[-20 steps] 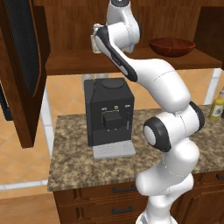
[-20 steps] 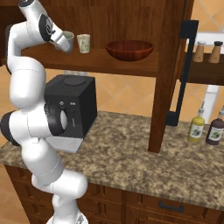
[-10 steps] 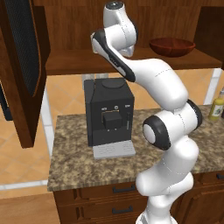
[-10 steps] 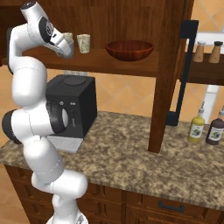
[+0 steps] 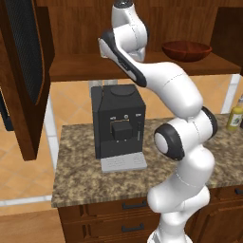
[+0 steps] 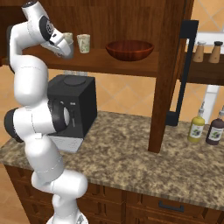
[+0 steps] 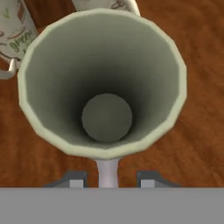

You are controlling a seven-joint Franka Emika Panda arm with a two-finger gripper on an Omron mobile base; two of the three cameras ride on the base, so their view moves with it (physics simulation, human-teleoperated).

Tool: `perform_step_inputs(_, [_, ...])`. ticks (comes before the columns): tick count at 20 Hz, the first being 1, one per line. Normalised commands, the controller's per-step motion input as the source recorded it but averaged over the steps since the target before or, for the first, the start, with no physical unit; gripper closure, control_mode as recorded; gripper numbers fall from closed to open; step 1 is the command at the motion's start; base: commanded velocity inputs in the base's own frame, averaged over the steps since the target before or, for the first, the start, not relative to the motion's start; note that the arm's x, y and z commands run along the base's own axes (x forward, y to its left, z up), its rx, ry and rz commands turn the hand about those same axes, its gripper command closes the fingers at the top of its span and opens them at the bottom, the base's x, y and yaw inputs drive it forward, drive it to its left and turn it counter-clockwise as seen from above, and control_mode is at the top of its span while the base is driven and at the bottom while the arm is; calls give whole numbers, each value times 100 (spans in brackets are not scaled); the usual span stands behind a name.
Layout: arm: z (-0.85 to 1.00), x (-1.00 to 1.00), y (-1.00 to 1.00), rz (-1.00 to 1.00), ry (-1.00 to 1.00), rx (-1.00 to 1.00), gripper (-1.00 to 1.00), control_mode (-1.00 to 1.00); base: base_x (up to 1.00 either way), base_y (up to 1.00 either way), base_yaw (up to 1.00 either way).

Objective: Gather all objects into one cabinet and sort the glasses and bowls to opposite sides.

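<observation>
Wooden cabinet shelf [image 6: 131, 65], grey tumbler [image 7: 105, 83] upright, mouth facing camera, pincer [image 7: 107, 180] spread beside it

Cabinet shelf [image 6: 131, 65], reddish wood: dark red-brown bowl [image 6: 130, 49] toward its right, cream tumbler [image 6: 83, 43] left of the bowl, grey tumbler [image 7: 103, 83] beside my arm further left, another cream tumbler [image 7: 12, 35] just beside it. Granite worktop [image 6: 131, 153] below: black coffee machine [image 5: 118, 126] at left, yellow bottle [image 6: 197, 127] and dark bottle [image 6: 215, 129] at right.
</observation>
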Motion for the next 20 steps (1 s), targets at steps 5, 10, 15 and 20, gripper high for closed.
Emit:
perform_step_inputs(5, [0, 0, -3, 0, 8, 0, -100, -100, 0, 0, 0])
perform_step_inputs(10, [0, -42, 0, 0, 0, 0, -100, -100, 0, 0, 0])
perform_step_inputs(15, [4, -67, 0, 0, -12, 1, -100, -100, 0, 0, 0])
perform_step_inputs(20, [0, -51, 0, 0, -12, 0, -100, -100, 0, 0, 0])
